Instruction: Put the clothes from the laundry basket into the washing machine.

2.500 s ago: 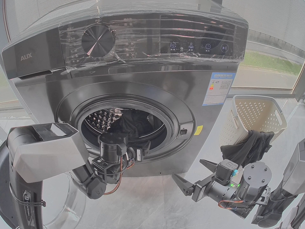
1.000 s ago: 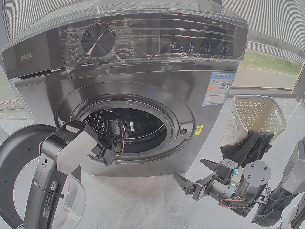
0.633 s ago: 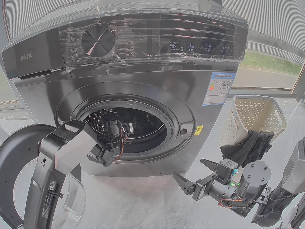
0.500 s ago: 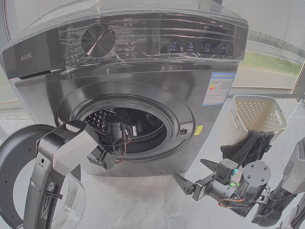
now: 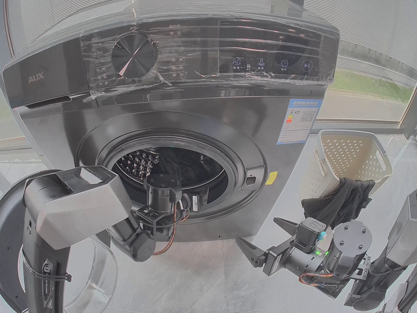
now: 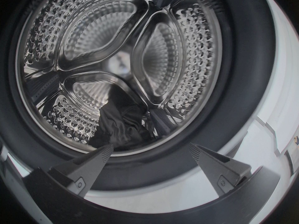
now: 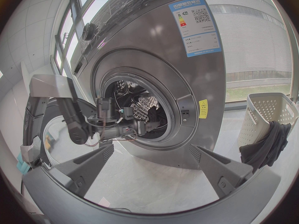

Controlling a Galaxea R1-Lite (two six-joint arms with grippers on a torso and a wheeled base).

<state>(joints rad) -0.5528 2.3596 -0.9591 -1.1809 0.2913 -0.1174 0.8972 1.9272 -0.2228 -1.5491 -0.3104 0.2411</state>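
Grey tiled floor (image 5: 204,279) carries the washing machine (image 5: 243,122), with windows (image 5: 369,88) behind.

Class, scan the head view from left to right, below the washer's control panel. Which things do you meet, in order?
Open washer door → left gripper → right gripper → laundry basket.

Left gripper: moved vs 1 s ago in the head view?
Yes. The left gripper has backed out of the washing machine drum, down to the opening's lower rim, open and empty. A black garment lies in the drum.
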